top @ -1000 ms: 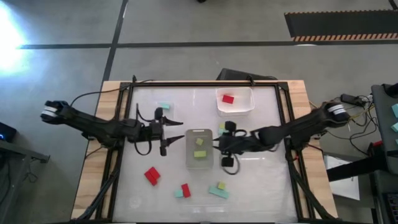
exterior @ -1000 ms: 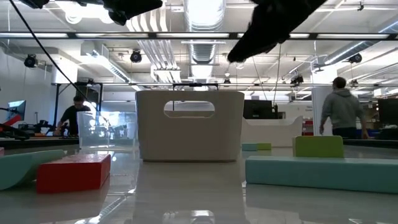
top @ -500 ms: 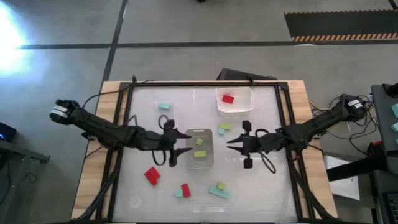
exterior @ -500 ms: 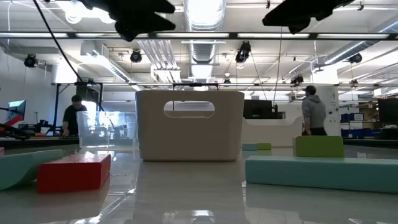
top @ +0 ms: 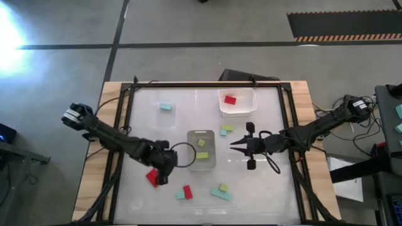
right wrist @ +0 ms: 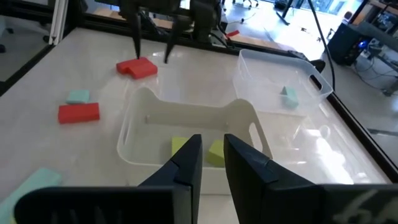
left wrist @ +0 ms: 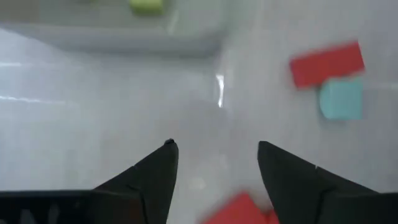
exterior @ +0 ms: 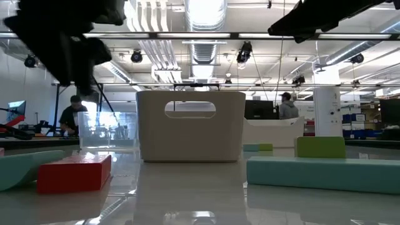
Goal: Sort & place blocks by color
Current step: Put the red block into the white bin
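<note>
My left gripper [top: 161, 173] hangs open just above a loose red block [top: 152, 177], which shows low between its fingers in the left wrist view [left wrist: 239, 209]. In the low view it [exterior: 62, 47] is well clear of the table. My right gripper [top: 237, 144] hovers right of the middle tray [top: 201, 164], fingers a narrow gap apart [right wrist: 210, 152], holding nothing. That tray holds two yellow-green blocks [top: 201, 143]. More red [top: 187, 192], teal [top: 220, 194] and yellow-green [top: 223, 187] blocks lie flat near the near edge. Another yellow-green block [top: 226, 129] lies beside the middle tray.
A tray at the far side [top: 237, 110] holds a red block [top: 230, 100]. A clear tray at the far left [top: 164, 116] holds a teal block [top: 165, 107]. Cables loop around both wrists. Black frame rails run along the table's sides. People stand in the room behind.
My left gripper has swung from the far left of the middle tray toward the near edge and down, ending over the loose red block. My right gripper has drawn back from the middle tray's right rim toward the table's right, then held still. No block has moved.
</note>
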Robot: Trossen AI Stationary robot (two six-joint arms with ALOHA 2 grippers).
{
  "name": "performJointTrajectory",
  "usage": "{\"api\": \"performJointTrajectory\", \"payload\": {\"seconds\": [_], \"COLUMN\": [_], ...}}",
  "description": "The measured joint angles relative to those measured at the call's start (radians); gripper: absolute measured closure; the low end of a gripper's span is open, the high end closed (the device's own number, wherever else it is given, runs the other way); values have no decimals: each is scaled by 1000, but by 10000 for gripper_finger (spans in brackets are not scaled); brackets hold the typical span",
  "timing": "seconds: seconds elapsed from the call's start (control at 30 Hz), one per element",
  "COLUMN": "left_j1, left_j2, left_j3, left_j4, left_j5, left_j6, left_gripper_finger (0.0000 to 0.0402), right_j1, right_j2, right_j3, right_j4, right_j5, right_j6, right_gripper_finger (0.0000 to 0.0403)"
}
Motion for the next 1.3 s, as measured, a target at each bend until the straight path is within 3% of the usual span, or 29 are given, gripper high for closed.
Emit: {"api": "performJointTrajectory", "payload": {"seconds": [0.1, 0.23, 0.3, 0.7, 0.97, 1.2, 1.3], "left_j1": [-28, -64, -70, -72, -45, -42, -42], "left_j2": [19, 50, 68, 146, 138, 113, 113], "left_j3": [-8, -9, -12, -85, -113, -116, -116], "left_j4": [-11, -83, -103, -65, -32, -32, -33], "left_j5": [58, 136, 181, 232, 81, 70, 112], "left_j6": [23, 60, 61, 66, 34, 49, 89], "left_gripper_finger": [248, 356, 388, 401, 401, 402, 401], "right_j1": [0, 0, 0, 0, 0, 0, 0], "right_j2": [0, 0, 0, 0, 0, 0, 0], "right_j3": [-1, -1, -1, -6, -6, -6, -6], "right_j4": [0, 0, 0, 0, 0, 0, 0], "right_j5": [0, 0, 0, 0, 0, 0, 0], "right_j6": [3, 3, 3, 5, 5, 13, 13], "right_gripper_finger": [346, 346, 346, 346, 346, 346, 346]}}
